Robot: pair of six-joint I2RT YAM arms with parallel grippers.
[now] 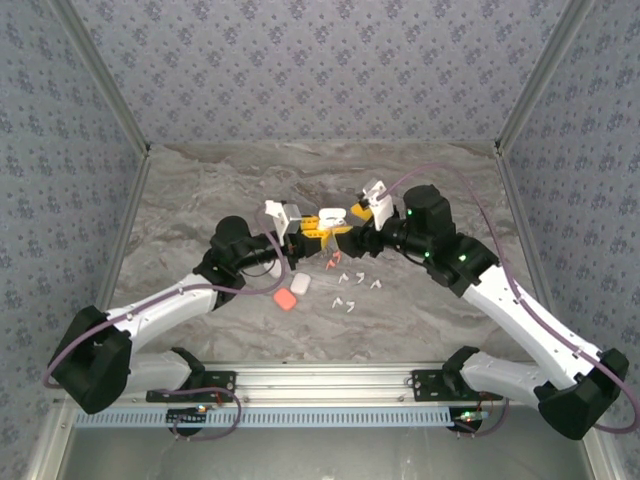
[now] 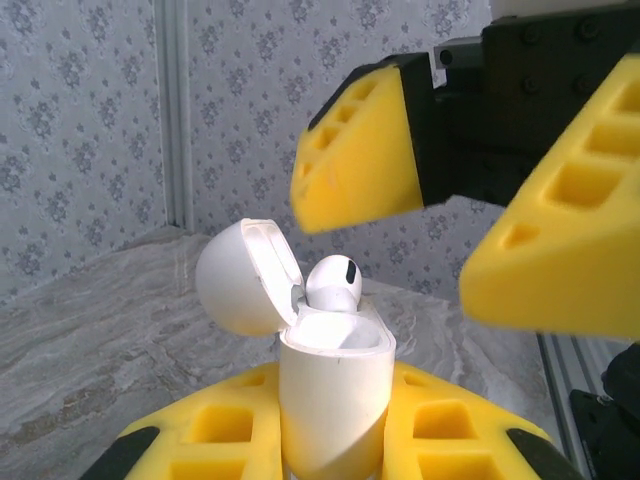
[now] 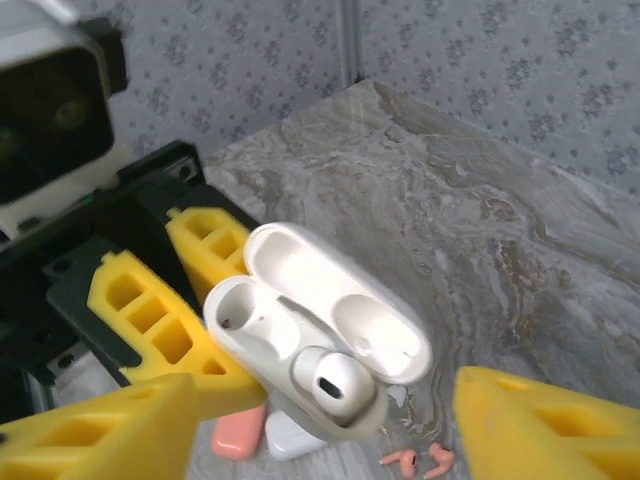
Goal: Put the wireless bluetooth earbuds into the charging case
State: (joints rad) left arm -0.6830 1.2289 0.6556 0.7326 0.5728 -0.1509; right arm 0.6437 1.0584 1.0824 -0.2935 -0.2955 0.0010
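My left hand (image 1: 312, 233) clamped the open case (image 2: 335, 390), presenting its mouth for loading to my right hand (image 2: 455, 195), spread wide and empty; one earbud (image 2: 333, 282) sat inside.

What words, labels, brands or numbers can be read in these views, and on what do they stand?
No readable text in any view.
White charging case: plain, with no logo or marking visible.
Earbud seated in it: only a dark oval, no lettering.
Wallpaper: a repeating floral pattern, no words.
Coral case: too small to tell.
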